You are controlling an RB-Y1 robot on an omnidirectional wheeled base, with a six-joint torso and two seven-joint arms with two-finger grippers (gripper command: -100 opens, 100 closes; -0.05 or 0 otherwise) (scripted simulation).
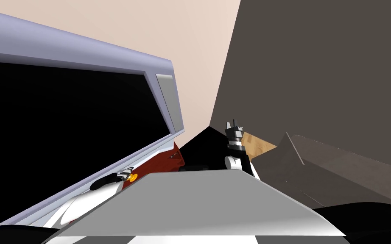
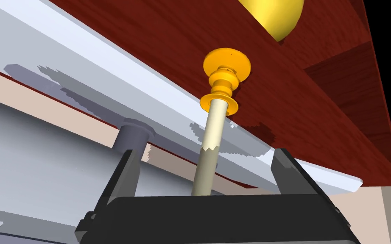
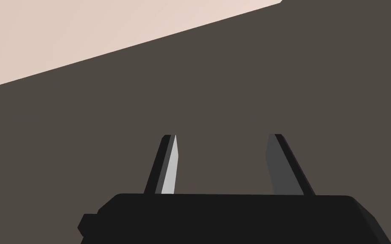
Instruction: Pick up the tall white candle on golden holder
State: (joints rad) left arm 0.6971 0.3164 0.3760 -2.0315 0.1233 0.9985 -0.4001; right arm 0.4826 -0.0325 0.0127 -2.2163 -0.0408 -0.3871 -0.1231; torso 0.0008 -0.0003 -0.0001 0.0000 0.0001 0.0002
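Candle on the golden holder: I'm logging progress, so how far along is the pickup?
Done: the left gripper straddles the candle, lined up on its shaft. In hand: the grasp; its fingers stand open, clear of the candle's sides. Left: shutting, then lifting candle and golden holder off the dark red wood surface. The right gripper is open, idle.

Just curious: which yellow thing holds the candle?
The ringed orange-gold holder on the candle's end; the smooth, paler yellow dome lies apart from it.

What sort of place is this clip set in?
Probably a furnished room in a house: a dark red wooden top bears a candle on a golden holder, beside a pale grey frame and beige wall.
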